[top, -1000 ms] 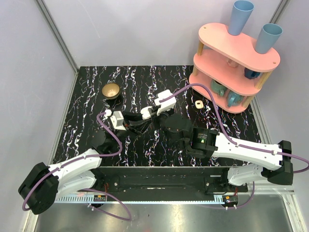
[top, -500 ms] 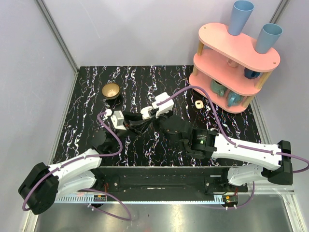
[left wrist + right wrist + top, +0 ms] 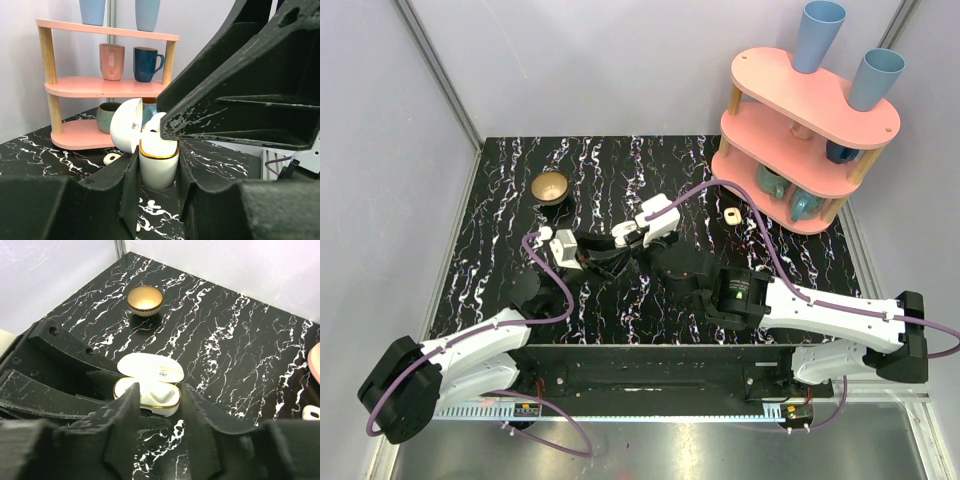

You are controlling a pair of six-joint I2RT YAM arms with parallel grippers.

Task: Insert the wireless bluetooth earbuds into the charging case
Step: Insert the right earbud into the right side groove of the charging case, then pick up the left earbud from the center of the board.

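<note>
Mid-table, the right gripper (image 3: 159, 396) has slid left and nearer since a second ago, and its jaws are now slightly spread above the case (image 3: 146, 394). The left gripper (image 3: 157, 180) pinches that case upright. Its long side runs left to right toward the shelf (image 3: 800, 130), and its lid is tipped toward the bowl (image 3: 551, 187). An earbud (image 3: 153, 122) pokes out. Bare tabletop (image 3: 620, 165) lies beyond.

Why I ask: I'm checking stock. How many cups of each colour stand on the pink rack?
light blue cups: 2
pink mug: 1
dark blue mug: 1
teal mugs: 2
Total: 6
</note>
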